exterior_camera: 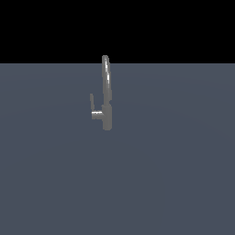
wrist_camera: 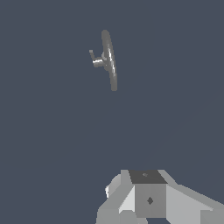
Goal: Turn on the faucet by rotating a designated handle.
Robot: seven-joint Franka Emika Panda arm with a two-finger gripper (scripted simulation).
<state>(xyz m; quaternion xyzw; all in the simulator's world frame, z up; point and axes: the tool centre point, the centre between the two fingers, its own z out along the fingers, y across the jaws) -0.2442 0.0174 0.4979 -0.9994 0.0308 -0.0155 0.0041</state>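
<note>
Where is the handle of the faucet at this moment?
In the exterior view, the handle stands on the left of the faucet, on a short stub low on its base column, well below the arched spout.

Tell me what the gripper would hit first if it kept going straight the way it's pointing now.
Probably the bare floor, not the faucet. In the wrist view only part of the gripper shows, well apart from the faucet and its handle. Depth is unclear, so this is a guess.
</note>
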